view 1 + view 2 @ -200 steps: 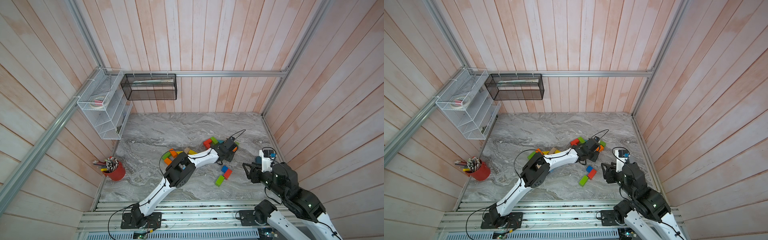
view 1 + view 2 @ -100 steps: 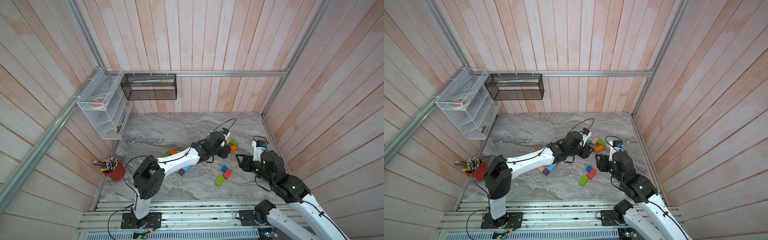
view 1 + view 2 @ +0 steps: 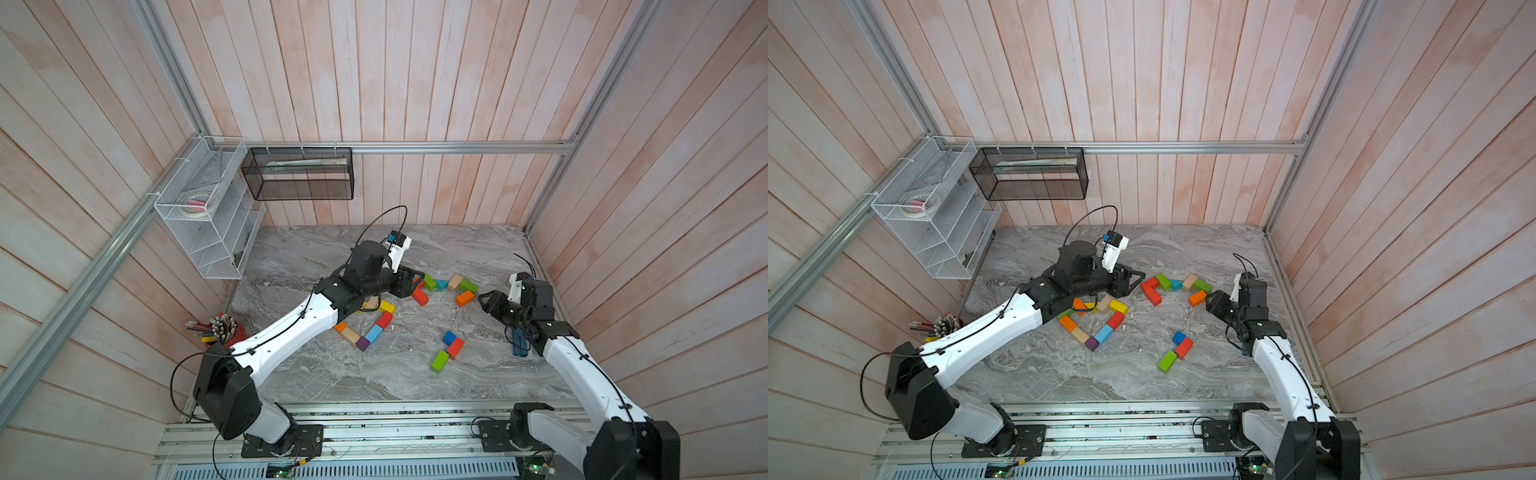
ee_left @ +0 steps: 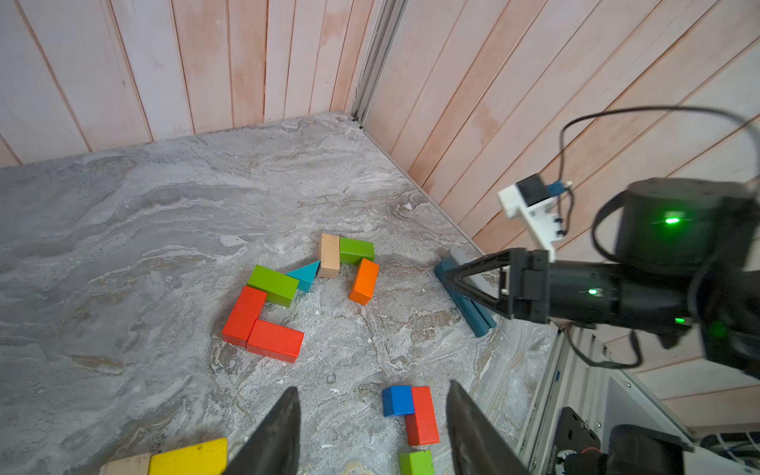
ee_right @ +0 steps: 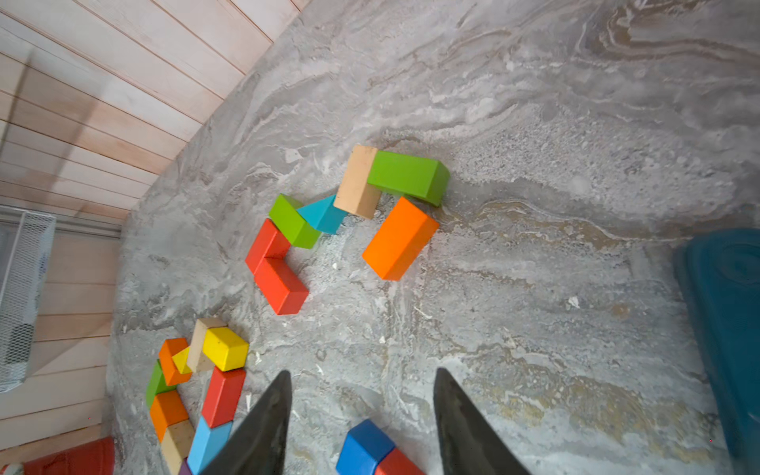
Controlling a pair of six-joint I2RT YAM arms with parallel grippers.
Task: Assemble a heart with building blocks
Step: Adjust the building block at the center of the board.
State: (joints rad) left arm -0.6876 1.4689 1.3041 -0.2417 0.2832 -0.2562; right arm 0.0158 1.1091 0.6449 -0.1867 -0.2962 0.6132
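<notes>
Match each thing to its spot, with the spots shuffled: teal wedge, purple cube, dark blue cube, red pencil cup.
Things:
1. teal wedge
2. purple cube
3. dark blue cube
4. red pencil cup

Places:
A. touching a red brick, apart from the larger groups
B. at the table edge, away from every block
C. between a green brick and a tan brick
D. at the tip of the V-shaped row, beside a light blue brick

Pairs: 1-C, 2-D, 3-A, 4-B

Left end effector agape near red blocks.
</notes>
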